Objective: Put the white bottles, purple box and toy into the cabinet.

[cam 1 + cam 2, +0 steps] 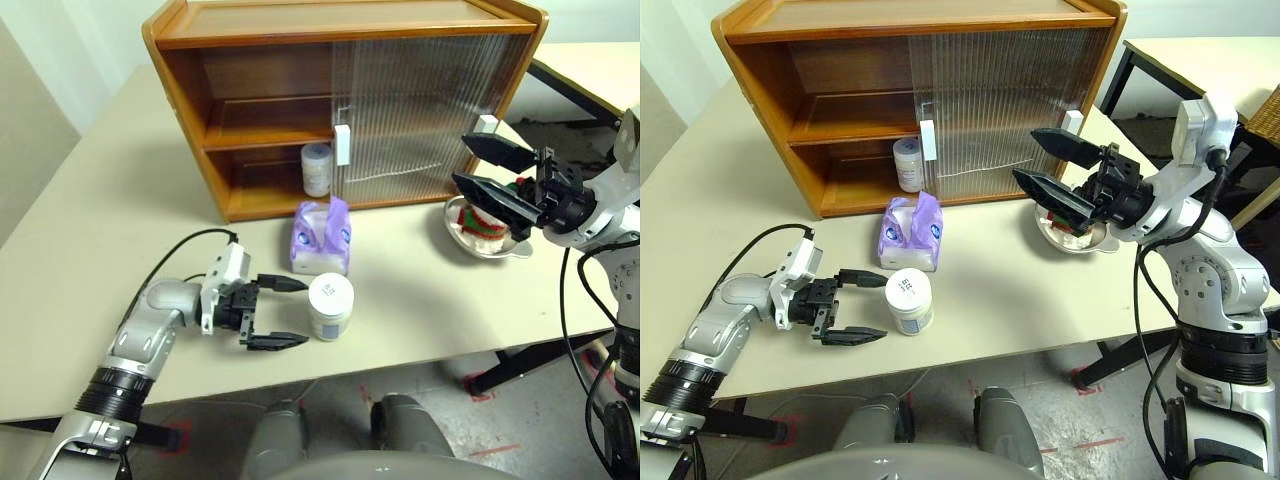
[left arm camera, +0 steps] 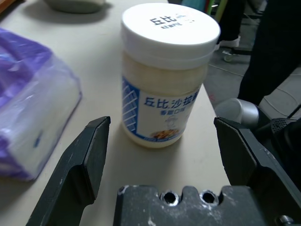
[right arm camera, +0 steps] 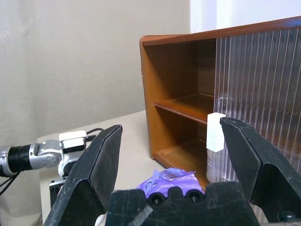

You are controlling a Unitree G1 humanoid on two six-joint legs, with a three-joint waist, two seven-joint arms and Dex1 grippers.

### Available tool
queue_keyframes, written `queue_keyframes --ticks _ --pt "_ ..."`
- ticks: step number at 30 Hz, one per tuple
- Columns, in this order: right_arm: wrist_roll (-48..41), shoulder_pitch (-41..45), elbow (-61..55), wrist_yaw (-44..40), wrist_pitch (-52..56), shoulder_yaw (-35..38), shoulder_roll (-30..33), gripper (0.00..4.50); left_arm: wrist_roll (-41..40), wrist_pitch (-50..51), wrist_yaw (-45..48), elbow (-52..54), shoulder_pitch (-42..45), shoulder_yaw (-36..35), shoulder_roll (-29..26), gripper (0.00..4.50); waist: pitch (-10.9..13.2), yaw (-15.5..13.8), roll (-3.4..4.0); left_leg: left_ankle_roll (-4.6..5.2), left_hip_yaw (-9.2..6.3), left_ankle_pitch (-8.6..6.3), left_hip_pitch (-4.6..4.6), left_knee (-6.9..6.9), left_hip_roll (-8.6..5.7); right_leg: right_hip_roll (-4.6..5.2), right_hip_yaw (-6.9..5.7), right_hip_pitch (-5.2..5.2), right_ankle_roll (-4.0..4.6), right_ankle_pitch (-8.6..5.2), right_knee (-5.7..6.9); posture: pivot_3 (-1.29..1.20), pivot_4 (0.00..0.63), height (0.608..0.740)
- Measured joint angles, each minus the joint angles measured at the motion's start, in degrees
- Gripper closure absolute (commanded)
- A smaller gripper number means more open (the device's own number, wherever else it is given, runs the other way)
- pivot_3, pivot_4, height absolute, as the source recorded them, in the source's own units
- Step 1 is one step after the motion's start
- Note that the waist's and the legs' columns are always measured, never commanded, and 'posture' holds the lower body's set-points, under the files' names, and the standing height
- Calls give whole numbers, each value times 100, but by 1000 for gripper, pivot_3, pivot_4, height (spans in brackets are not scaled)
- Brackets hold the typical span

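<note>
Left gripper (image 1: 277, 312) sits low over the table (image 1: 90, 250) with its two black fingers spread wide and nothing between them, aimed sideways at the white bottle (image 1: 330, 306) that stands upright just beside the fingertips, at about 3 o'clock from them in the head views. Largest in the scene, the cabinet (image 1: 340, 100) stands at 12 o'clock, its left half open, and a second white bottle (image 1: 317, 168) already stands on its bottom shelf by the door edge. Next in size, the purple box (image 1: 321, 238) lies just behind the near bottle, at roughly 11 o'clock from it. Smaller, the toy (image 1: 487, 224) rests in a metal dish (image 1: 470, 243) under the right gripper (image 1: 489, 168), which hangs open and empty above it. My reading is that the left arm is far nearer the bottle, whose axis is vertical, so a level sideways advance would bring the fingers around it.
</note>
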State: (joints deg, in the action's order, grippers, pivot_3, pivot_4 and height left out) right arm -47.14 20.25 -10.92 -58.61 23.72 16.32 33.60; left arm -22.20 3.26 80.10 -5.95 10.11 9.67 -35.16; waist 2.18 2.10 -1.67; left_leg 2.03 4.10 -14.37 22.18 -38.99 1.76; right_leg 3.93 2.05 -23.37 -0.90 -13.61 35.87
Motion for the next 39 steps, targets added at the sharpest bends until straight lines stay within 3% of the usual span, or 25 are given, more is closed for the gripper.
queue_keyframes --ticks 18,39 --pt "-72 -110 -68 21 7 22 119 0 291 -900 191 -1284 196 82 500 20 -2 10 2 2 1 1 0 0 0 0 0 0 -14 6 0 -54 0 740" --pt "-99 -113 -74 56 62 21 131 0 211 -624 21 -631 283 41 644 20 -3 13 5 6 0 4 0 0 -1 -2 0 0 -25 10 0 -55 0 740"
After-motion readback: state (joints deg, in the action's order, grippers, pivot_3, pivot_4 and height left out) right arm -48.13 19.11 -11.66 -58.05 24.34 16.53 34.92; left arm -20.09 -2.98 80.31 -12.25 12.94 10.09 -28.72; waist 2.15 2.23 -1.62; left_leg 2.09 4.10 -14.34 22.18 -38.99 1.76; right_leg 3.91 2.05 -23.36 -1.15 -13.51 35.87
